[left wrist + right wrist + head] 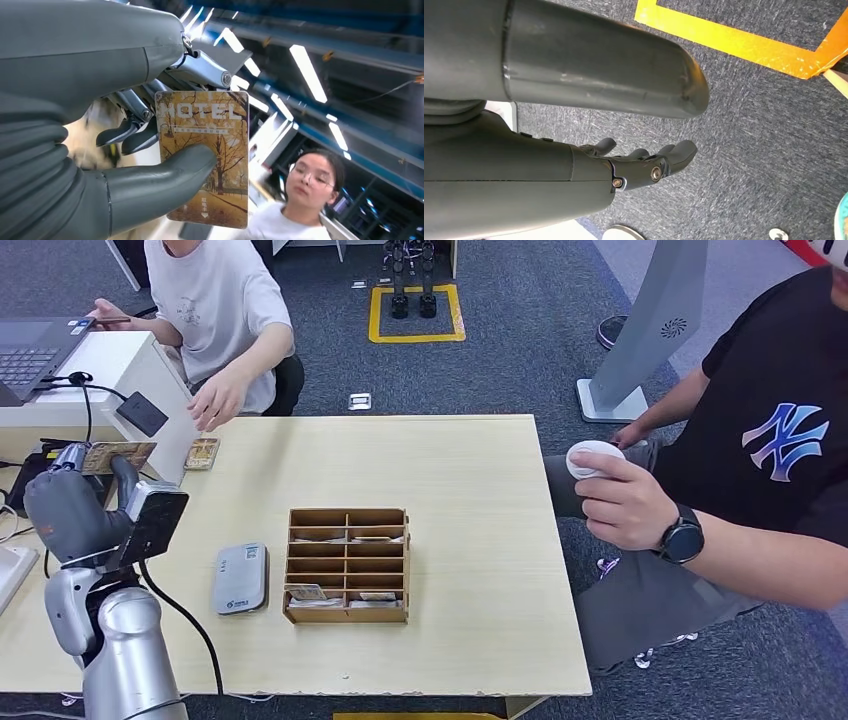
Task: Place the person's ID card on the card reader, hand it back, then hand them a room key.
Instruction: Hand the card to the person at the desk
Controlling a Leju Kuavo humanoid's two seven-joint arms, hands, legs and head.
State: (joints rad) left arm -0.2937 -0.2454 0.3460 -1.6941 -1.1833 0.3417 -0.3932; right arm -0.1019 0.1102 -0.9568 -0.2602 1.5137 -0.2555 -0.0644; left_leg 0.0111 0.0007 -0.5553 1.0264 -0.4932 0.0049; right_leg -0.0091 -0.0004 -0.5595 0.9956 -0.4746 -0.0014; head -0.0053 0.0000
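Left hand [125, 150] fills the wrist view, thumb and fingers pinching a golden hotel room key [205, 160] by its edge. From the head camera it is raised at the left of the frame, above the table's [480, 490] left part. Mid-frame sit a grey card reader [240, 578] and wooden card organizer [347, 564]. Another card [202, 453] lies upper left by a person's hand [215, 400]. Right hand [644, 160] hangs over carpet, holding nothing, fingers loosely apart.

card reader [240, 578] left of organizer [347, 564], on table [470, 500]
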